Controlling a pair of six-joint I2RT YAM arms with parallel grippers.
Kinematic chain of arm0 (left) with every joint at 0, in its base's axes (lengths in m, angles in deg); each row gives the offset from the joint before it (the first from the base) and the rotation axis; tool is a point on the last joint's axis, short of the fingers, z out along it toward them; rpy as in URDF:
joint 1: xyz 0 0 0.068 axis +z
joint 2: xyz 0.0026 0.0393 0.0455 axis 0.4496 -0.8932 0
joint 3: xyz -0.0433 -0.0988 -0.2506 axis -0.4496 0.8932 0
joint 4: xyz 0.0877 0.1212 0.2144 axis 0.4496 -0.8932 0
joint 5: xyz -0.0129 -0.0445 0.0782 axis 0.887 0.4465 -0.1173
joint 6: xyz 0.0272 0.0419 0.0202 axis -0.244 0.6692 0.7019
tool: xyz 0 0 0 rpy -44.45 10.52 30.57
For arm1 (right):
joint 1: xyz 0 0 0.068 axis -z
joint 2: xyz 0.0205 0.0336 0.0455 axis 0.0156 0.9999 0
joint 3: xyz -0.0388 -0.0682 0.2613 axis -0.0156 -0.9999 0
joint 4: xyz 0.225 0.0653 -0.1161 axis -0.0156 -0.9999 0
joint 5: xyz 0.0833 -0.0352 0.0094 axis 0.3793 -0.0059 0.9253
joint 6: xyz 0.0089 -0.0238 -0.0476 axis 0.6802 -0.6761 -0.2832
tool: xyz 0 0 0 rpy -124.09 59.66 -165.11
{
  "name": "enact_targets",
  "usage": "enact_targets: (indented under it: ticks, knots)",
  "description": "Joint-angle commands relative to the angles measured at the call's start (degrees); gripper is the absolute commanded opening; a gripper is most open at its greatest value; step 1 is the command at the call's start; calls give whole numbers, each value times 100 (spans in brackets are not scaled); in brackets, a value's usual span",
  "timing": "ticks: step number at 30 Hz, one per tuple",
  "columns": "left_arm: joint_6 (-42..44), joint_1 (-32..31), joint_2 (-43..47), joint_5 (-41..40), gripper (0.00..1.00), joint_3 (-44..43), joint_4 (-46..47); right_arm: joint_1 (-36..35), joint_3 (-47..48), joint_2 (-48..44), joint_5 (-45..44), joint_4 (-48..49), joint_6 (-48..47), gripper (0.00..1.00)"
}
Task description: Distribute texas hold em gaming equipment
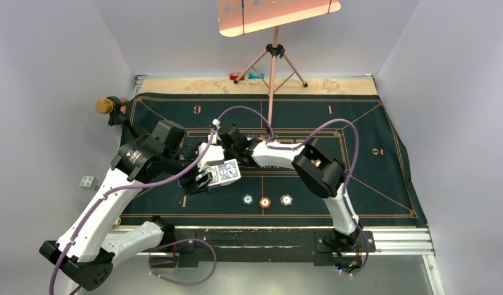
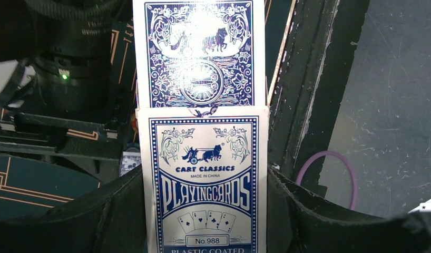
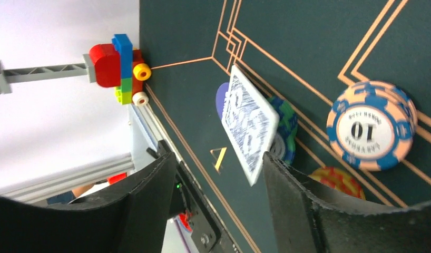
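Closest up, a blue-and-white card box (image 2: 205, 184) sits clenched in the left pincer (image 2: 205, 176), with one blue-backed card (image 2: 200, 52) poking out of its open end; seen from above, box and pincer hang over the near-left part of the green mat (image 1: 372, 184). Right pincer (image 3: 218, 161) is released, its fingers apart, with a tilted loose card (image 3: 250, 124) in the gap beside one finger; just beyond it several chips (image 1: 265, 201) lie scattered on the mat.
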Motion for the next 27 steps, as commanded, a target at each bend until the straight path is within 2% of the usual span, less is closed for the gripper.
enact_targets:
  ticks: [1, 3, 6, 11, 17, 21, 24, 27]
  knots:
    - [-3, 4, 106, 126, 0, -104, 66, 148, -203, -997, -352, -338, -429, 70]
    - [15, 9, 130, 127, 0, -103, 41, 265, -371, -1351, -472, -617, -555, 79]
    - [41, 16, 183, 179, 0, -63, 55, 465, -862, -2091, -616, -830, -726, 84]
    - [31, 21, 177, 78, 0, 44, 165, 990, -1810, -3390, -494, -831, -766, 88]
    - [15, 19, 138, -93, 0, 157, 309, 1484, -2340, -4583, 148, -832, -797, 91]
    - [-49, 18, 92, -224, 0, 186, 450, 1478, -2486, -4854, 625, -772, -752, 93]
    - [-55, 20, 57, -331, 0, 201, 553, 1431, -2744, -4900, 1000, -350, -489, 94]
    - [-48, 28, 7, -442, 0, 238, 666, 1213, -2802, -4821, 961, -243, -401, 94]
